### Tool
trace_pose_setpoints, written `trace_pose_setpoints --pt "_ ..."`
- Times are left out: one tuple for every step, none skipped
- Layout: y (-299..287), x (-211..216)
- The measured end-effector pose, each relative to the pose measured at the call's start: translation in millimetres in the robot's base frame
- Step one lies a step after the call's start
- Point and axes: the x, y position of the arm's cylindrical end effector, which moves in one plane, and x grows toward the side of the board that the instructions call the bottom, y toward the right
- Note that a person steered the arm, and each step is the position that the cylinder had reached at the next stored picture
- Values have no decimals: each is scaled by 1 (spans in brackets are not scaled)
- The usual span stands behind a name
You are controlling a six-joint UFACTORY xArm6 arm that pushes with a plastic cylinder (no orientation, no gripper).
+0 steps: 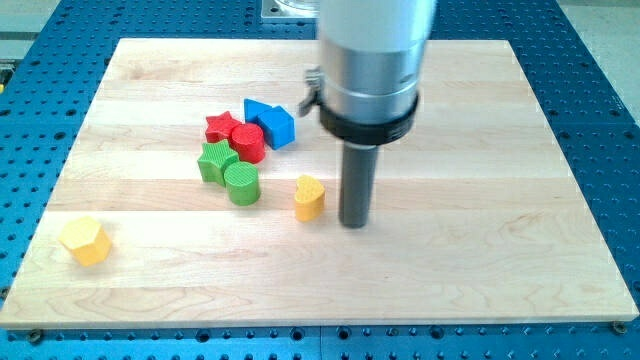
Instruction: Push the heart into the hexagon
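A yellow heart block (310, 197) lies near the middle of the wooden board (480, 250). A yellow hexagon block (84, 240) lies far off toward the view's bottom left. My tip (353, 222) rests on the board just to the view's right of the heart, a small gap apart from it. The heart is between my tip and the hexagon, which lies lower and far to the left.
A cluster sits up-left of the heart: a green cylinder (242, 184), a green star-like block (216, 160), a red cylinder (248, 143), a red star (222, 127), and two blue blocks (272, 122). A blue perforated table (600, 120) surrounds the board.
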Motion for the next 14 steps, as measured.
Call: trace_pose_setpoints --pt "-4 -23" --pt "-67 19" --pt "-110 48" --pt "-78 31" --pt "-86 16" --pt "-145 47" --pt "-133 57" --pt "-99 27" --pt "-142 24" --pt "-164 10" --pt "-187 -5" --pt "-220 18" --pt "-224 -14" --pt "-254 18"
